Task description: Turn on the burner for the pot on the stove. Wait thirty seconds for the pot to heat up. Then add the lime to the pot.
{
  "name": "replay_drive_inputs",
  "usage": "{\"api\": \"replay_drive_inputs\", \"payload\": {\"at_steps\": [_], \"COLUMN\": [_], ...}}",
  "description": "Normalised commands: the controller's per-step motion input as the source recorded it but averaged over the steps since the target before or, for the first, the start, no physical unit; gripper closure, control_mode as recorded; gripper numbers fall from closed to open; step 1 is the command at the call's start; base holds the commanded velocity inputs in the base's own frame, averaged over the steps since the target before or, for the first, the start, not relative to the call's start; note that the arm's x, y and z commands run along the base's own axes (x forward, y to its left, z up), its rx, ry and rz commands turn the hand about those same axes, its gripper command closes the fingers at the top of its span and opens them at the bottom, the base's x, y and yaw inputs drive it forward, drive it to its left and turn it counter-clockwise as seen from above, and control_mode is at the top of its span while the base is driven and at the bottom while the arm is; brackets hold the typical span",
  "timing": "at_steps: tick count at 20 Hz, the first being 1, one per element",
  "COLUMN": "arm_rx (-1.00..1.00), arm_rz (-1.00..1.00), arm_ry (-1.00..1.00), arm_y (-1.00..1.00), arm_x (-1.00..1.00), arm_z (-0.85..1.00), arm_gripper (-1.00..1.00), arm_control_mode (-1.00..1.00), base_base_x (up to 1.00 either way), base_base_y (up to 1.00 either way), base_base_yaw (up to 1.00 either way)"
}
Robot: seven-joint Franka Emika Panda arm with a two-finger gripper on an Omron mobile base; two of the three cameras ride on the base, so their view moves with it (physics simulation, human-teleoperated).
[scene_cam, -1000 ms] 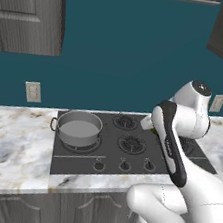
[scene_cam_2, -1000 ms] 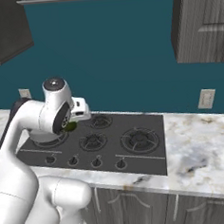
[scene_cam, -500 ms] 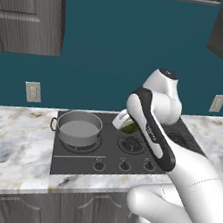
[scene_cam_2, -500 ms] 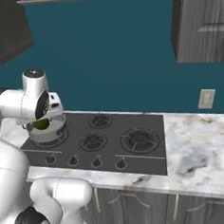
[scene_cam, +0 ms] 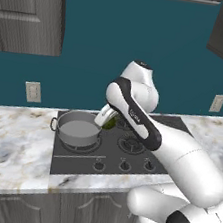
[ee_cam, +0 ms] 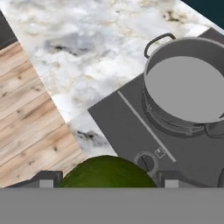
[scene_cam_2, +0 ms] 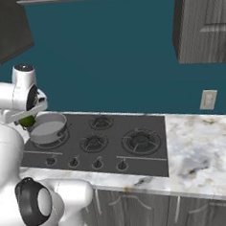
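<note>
The grey steel pot stands on the front left burner of the dark stove, and its pale inside holds nothing. My gripper is shut on the dark green lime, held in the air just beside the pot's rim. In the right base view the lime hangs at the near left of the pot. In the hand view the lime sits between my fingertips, with the pot ahead at the upper right and a black knob just below it.
A row of black knobs runs along the stove's front edge. Other burners lie to the right of the pot. Marble counter flanks the stove on both sides, and wood floor shows beyond the counter edge.
The arm has swung left across the stove with the lime in the gripper, from over the right burners to beside the pot.
</note>
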Motion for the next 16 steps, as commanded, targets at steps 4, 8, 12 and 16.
{"api": "replay_drive_inputs", "payload": {"at_steps": [4, 8, 12, 16], "arm_rx": [0.0, -0.02, -0.07, -0.04], "arm_rz": [0.0, 0.0, 0.0, 0.0], "arm_ry": [-0.06, -0.04, -0.02, 0.01], "arm_y": [0.02, 0.03, 0.16, 0.23], "arm_x": [0.5, 0.34, 0.23, 0.26], "arm_z": [-0.01, -0.24, -0.47, -0.21], "arm_gripper": [1.0, 1.0, 1.0, 1.0], "arm_control_mode": [-1.0, -1.0, -1.0, -1.0], "base_base_x": [0.0, 0.0, 0.0, 0.0], "base_base_y": [0.0, 0.0, 0.0, 0.0], "base_base_yaw": [0.0, 0.0, 0.0, 0.0]}}
